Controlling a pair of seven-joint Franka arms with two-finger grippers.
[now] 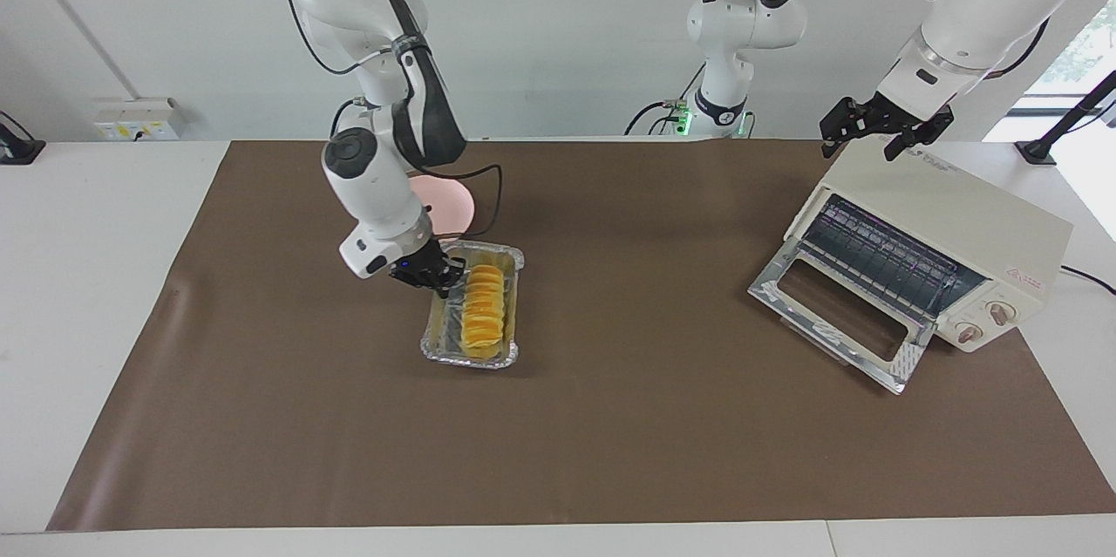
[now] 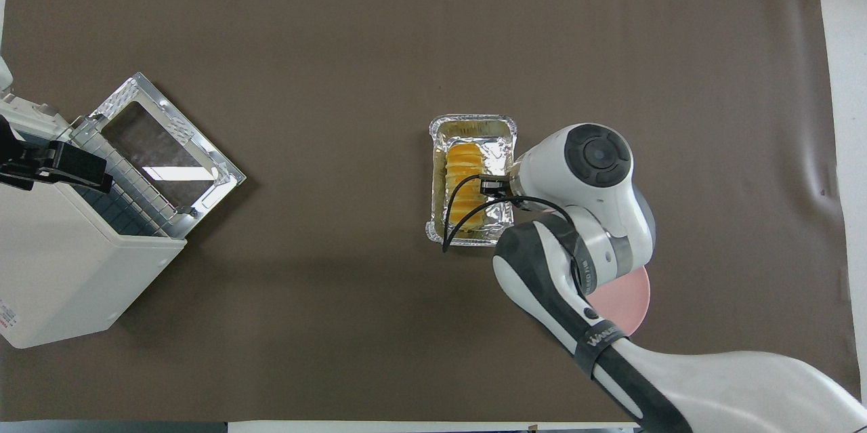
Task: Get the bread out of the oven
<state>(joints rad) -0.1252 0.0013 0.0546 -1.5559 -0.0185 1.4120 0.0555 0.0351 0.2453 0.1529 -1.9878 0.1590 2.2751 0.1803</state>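
The right arm is bending down from its base over the pink plate (image 1: 453, 201), its wrist tilted toward the foil tray (image 1: 440, 346), which is serving here as the landmark. The right tool (image 1: 438, 275) is sitting at the tray's long rim on the right arm's side; whether its fingers are pinching that rim or merely resting against it cannot be told.

The bread (image 1: 484, 303) is lying lengthwise inside the tray, out on the brown mat (image 1: 610, 417) covering the surface, with the plate just beside the tray and nearer to the robots.

The oven (image 1: 950, 226) is standing well apart from the tray, toward the left arm's end of the surface, its glass door (image 1: 837, 313) dropped fully open and its wire rack (image 1: 881, 256) showing.

The left arm is waiting, its left tool (image 1: 885, 134) hanging over the oven's top with its fingers spread apart and holding nothing.
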